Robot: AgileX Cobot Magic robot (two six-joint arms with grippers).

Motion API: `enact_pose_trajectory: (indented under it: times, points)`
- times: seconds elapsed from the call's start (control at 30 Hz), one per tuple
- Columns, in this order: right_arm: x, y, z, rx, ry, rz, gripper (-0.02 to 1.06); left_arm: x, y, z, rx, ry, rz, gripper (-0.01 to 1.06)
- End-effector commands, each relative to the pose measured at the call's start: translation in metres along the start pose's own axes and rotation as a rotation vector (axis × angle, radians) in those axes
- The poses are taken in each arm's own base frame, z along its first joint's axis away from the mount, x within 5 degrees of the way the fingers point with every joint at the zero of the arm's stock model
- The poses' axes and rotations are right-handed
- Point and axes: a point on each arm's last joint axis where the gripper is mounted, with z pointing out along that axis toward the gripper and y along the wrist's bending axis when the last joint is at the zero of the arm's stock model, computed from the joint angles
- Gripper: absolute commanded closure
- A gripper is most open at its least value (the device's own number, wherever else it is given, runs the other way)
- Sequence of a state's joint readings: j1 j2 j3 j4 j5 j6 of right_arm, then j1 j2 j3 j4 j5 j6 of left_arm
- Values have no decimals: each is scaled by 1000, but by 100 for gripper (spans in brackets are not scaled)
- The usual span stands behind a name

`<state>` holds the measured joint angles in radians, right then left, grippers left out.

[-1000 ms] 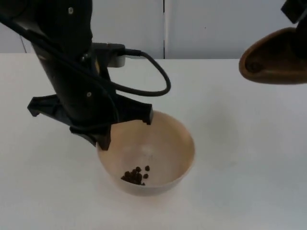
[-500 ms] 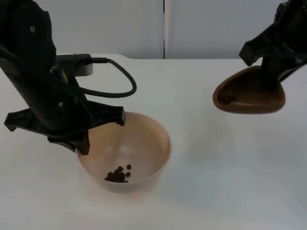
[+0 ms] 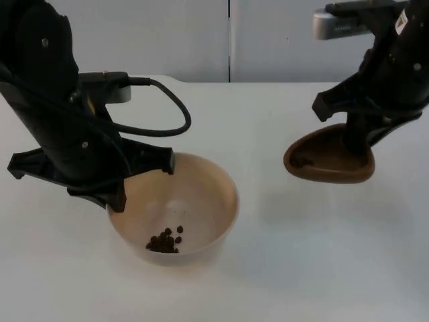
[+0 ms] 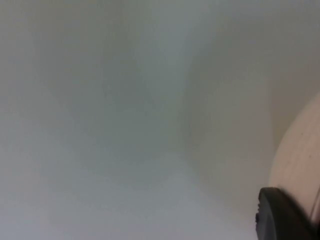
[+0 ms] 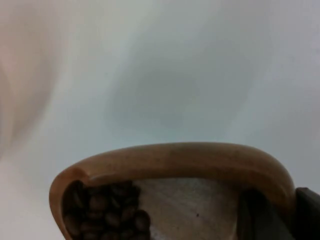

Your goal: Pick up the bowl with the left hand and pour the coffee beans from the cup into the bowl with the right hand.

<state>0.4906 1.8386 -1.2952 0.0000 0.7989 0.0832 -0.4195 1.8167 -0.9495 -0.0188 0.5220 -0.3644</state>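
Here we hold bowl (image 3: 175,208) and cup (image 3: 328,161) over a white table (image 3: 281,268).
Left gripper (image 3: 117,191) pinches the bowl's rim; right gripper (image 3: 355,144) pinches the cup, right of the bowl; grey wall (image 3: 181,37) behind it.

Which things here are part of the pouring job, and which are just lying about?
In the job: bowl held by the left claw; brown cup held by the right claw; coffee beans in both.
Lying about: only the table and partition wall.

Two matte black jointed arms, left arm (image 3: 53,100) and right arm (image 3: 392,67). Small silver screws dot the left housing. Black two-finger grippers.
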Motion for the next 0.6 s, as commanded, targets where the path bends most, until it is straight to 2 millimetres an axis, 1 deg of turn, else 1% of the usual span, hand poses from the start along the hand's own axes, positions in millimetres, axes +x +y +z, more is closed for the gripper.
enact_pose_trajectory:
  times: [0.0, 0.03, 0.1, 0.2, 0.37, 0.47, 0.57]
  points:
    - [-1, -5, 1, 0, -6, 21, 104, 2, 2, 2, 2, -19, 2, 105]
    - [1, -11, 5, 5, 0, 36, 104, 5, 3, 4, 5, -24, -2, 105]
    - [3, -15, 8, 8, -4, 45, 104, 6, 3, 6, 12, -38, -9, 105]
    - [13, -23, 19, 18, -3, 67, 104, 9, 5, 9, 22, -63, -15, 105]
    - [26, -25, 32, 19, -22, 83, 104, 10, 5, 12, 20, -61, -11, 105]
    - [28, -25, 37, 19, -22, 87, 104, 11, 6, 14, 15, -53, -7, 105]
    - [32, -26, 48, 20, 7, 94, 104, 11, 6, 15, 12, -50, -4, 105]
